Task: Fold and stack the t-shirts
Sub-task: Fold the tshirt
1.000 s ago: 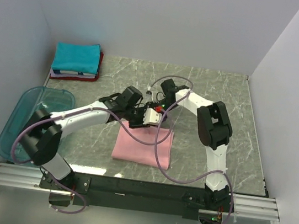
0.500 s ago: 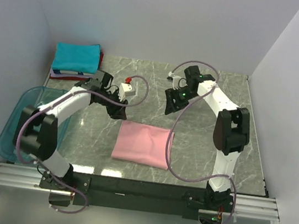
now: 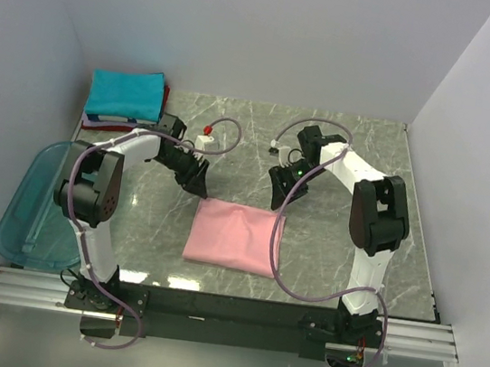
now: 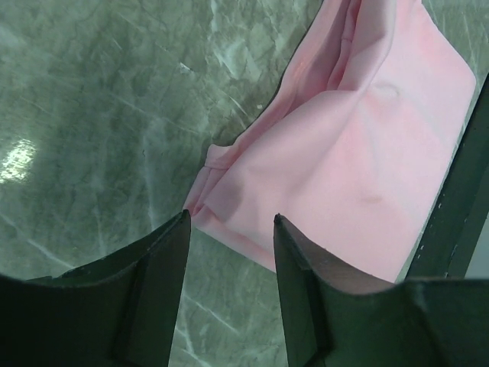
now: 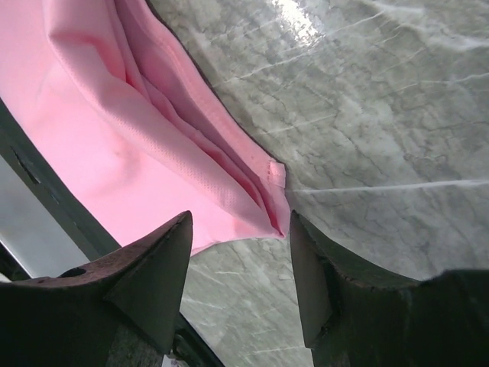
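Marble table (image 3: pixel 359 124): only overhead do we see the teal stack (image 3: pixel 126 94); wrist views show left gripper (image 4: pixel 229 222) and right gripper (image 5: pixel 241 218) agape over pink t-shirt (image 4: pixel 367 153).

Pink t-shirt (image 3: pixel 235 237), centre: soft matt cloth, lightly creased, layered hems at its edges. Table (image 3: pixel 359 124): smooth grey-green marble-look surface, semi-glossy with white glare patches. Bin (image 3: pixel 27 208), lower left: translucent blue plastic, glossy; teal t-shirt (image 3: pixel 126 94), upper left: matt cloth.

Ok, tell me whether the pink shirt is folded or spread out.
Folded. The plain light pink cloth t-shirt lies as a compact rectangle, with layered edges showing in both wrist views.
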`<state>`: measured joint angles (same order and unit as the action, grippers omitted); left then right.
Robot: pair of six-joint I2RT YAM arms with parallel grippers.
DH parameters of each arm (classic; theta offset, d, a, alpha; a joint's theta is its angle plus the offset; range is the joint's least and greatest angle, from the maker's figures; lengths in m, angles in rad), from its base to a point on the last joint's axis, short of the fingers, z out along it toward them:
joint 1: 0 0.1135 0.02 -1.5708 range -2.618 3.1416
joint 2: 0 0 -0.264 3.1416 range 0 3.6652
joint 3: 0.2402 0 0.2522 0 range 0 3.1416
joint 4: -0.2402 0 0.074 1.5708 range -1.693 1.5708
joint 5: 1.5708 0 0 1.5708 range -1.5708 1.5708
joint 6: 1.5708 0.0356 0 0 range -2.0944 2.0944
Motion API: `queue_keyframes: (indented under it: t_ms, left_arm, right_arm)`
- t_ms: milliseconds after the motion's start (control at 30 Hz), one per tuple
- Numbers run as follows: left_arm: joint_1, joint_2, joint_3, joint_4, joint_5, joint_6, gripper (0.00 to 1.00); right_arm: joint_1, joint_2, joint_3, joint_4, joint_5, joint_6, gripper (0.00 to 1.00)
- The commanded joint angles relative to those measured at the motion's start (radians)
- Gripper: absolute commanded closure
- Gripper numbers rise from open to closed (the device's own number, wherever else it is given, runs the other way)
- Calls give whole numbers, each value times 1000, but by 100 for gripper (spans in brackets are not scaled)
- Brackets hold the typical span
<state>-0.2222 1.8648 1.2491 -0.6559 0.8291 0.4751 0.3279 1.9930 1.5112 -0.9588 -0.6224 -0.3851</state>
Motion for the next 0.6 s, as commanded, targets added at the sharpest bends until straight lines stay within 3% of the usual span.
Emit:
queue_keyframes:
  t_ms: [0, 567]
  left_arm:
    - [-2, 26, 39, -11, 45, -16, 47]
    - [-9, 88, 62, -10, 68, -21, 48]
  right_arm:
    - [2, 1, -26, -5, -34, -32, 40]
    - [2, 20, -37, -24, -57, -60, 47]
